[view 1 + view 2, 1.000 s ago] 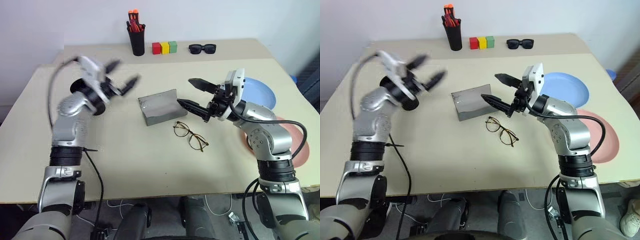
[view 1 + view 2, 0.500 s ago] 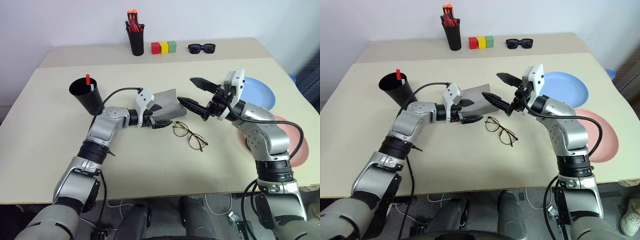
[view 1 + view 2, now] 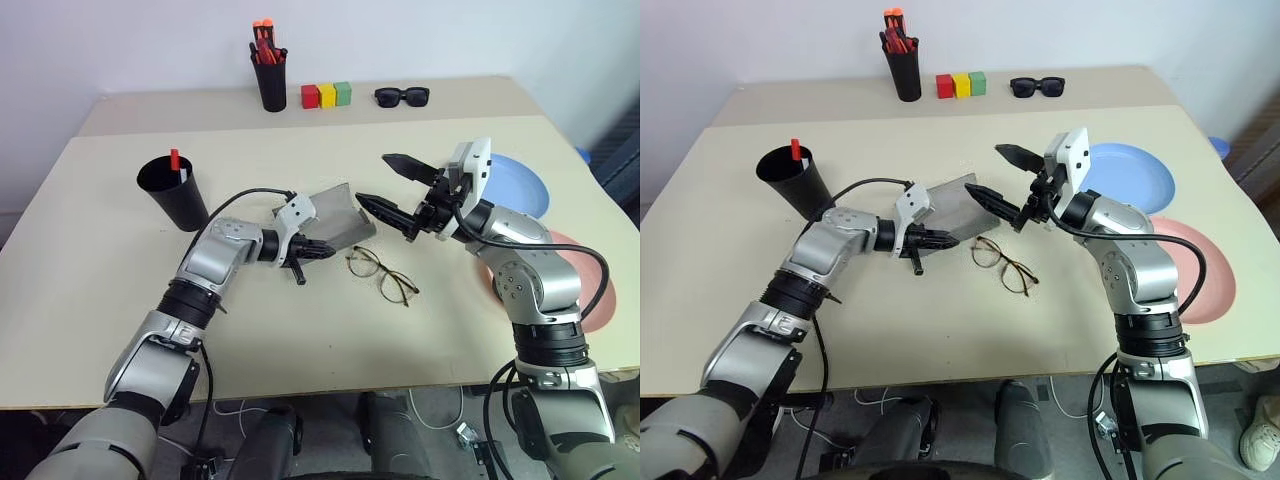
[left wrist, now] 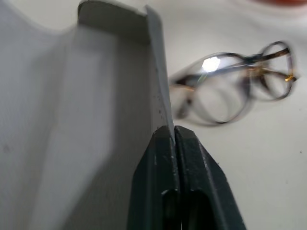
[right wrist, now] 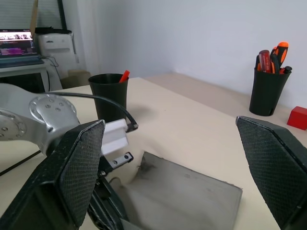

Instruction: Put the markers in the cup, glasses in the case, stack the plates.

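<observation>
The left gripper [image 3: 936, 240] pinches the edge of the open grey case [image 3: 950, 204], and the glasses [image 3: 1001, 264] lie just beside it.

The left wrist view shows the two black fingers [image 4: 160, 163] pressed together on the thin front edge of the case lid. The glasses sit on the table [image 3: 90, 260] past that edge, on the side toward the right arm, with their long side running slantwise away from the case. The right gripper [image 3: 397, 186] hangs above the case with its fingers spread wide and nothing between them; it looks like the nearer free one to pick up the glasses. One marker [image 3: 175, 159] stands in the cup [image 3: 173, 194]. Whether the second marker is in there too cannot be told. The pink plate [image 3: 1202, 268] is partly hidden behind the right arm, beside the blue plate [image 3: 1135, 172].
</observation>
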